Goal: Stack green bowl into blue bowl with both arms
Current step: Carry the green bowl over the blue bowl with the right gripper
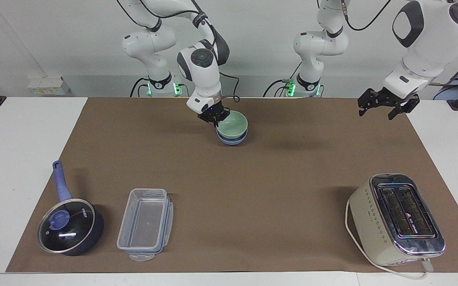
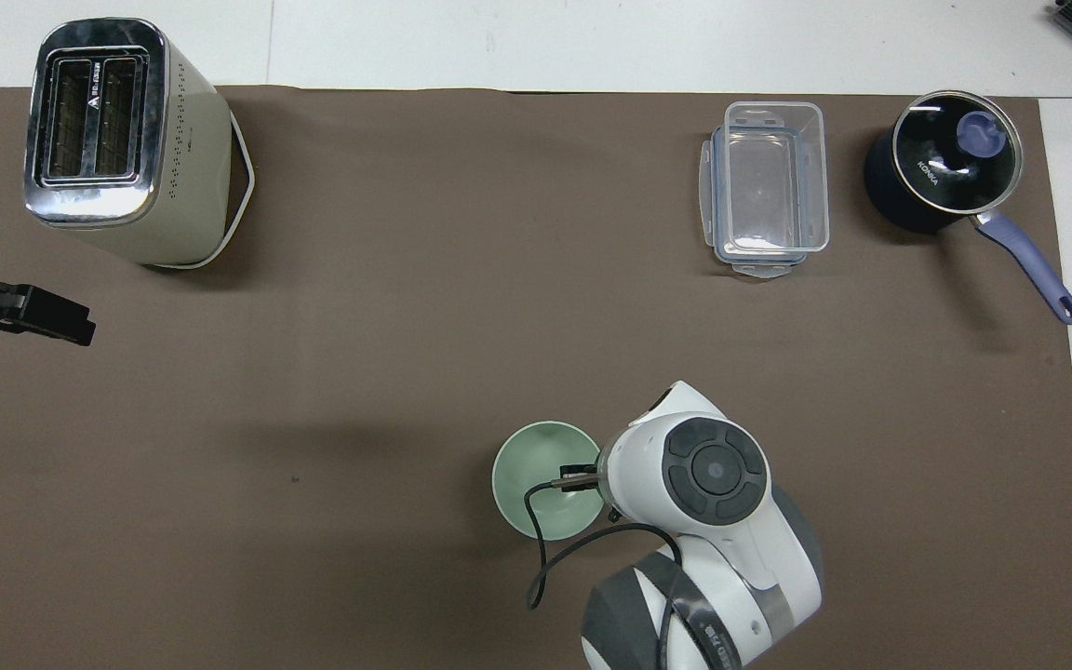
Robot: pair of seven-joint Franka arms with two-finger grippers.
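Note:
The pale green bowl [image 1: 233, 122] sits nested in the light blue bowl [image 1: 233, 139] on the brown mat, near the robots and about midway along the table. My right gripper [image 1: 214, 118] is at the green bowl's rim on the side toward the right arm's end, shut on that rim. In the overhead view the green bowl [image 2: 529, 473] covers the blue bowl, and the right gripper [image 2: 579, 480] shows at its rim under the wrist. My left gripper [image 1: 376, 114] hangs open and empty over the mat's edge at the left arm's end, waiting.
A cream toaster [image 1: 396, 218] stands farther from the robots at the left arm's end. A clear plastic container [image 1: 145, 224] and a dark blue lidded saucepan [image 1: 70, 226] stand farther from the robots toward the right arm's end.

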